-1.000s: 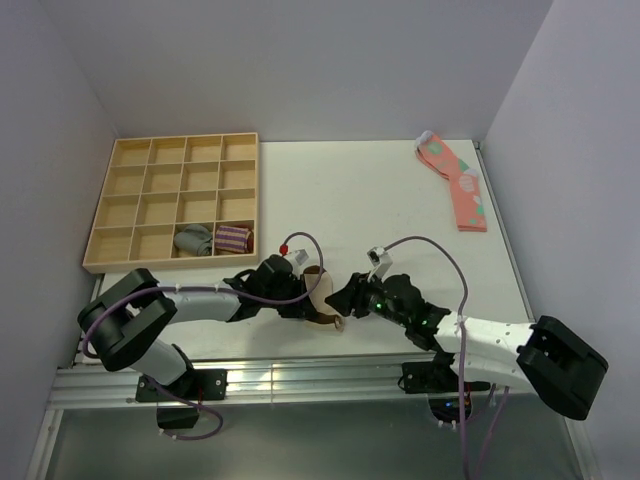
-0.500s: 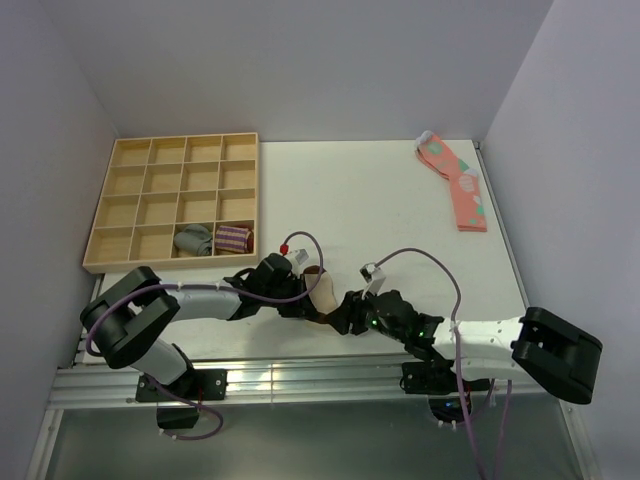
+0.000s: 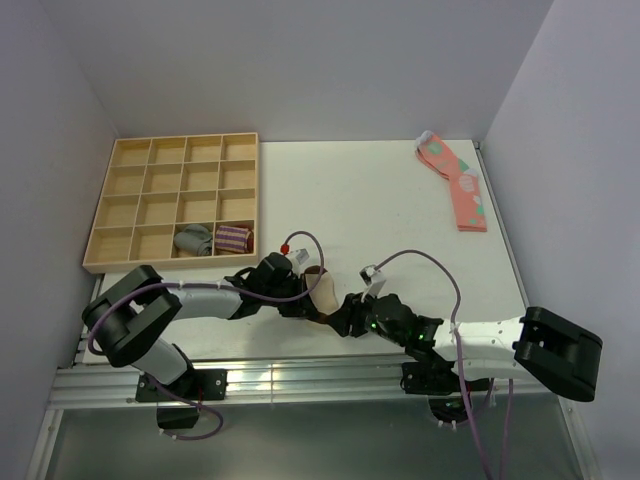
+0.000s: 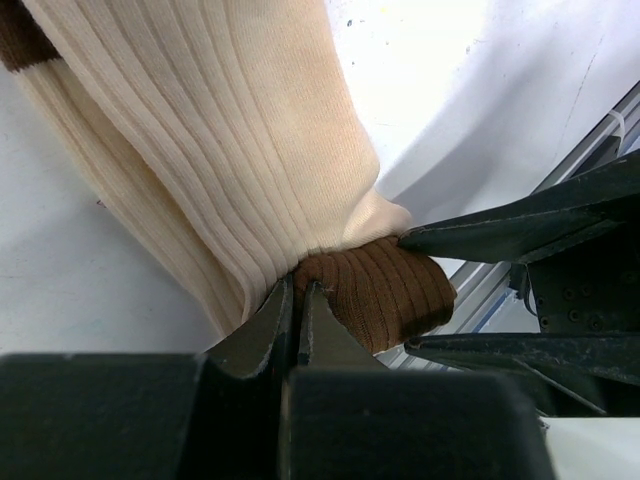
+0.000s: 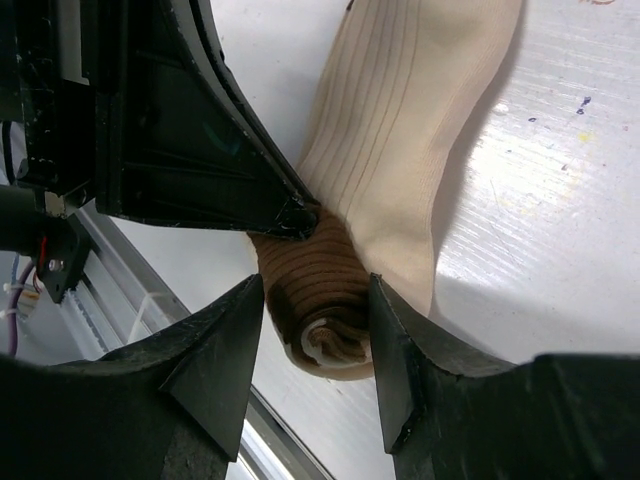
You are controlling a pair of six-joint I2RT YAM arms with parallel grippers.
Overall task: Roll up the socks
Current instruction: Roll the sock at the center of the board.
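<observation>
Beige socks (image 3: 322, 292) lie at the near edge of the white table (image 3: 380, 200), between the two arms, ribbed cream legs flat and the dark brown cuff (image 5: 318, 300) curled into a small roll. Left claw (image 4: 297, 300) is clamped tight on the fabric where cream meets brown. Right claw (image 5: 315, 290) stands wide, one finger on each side of the brown roll and just beside it; whether it presses the roll cannot be told. Pink socks (image 3: 462, 190) lie well apart at the far right corner, and a wooden tray (image 3: 165, 264) sits far left
</observation>
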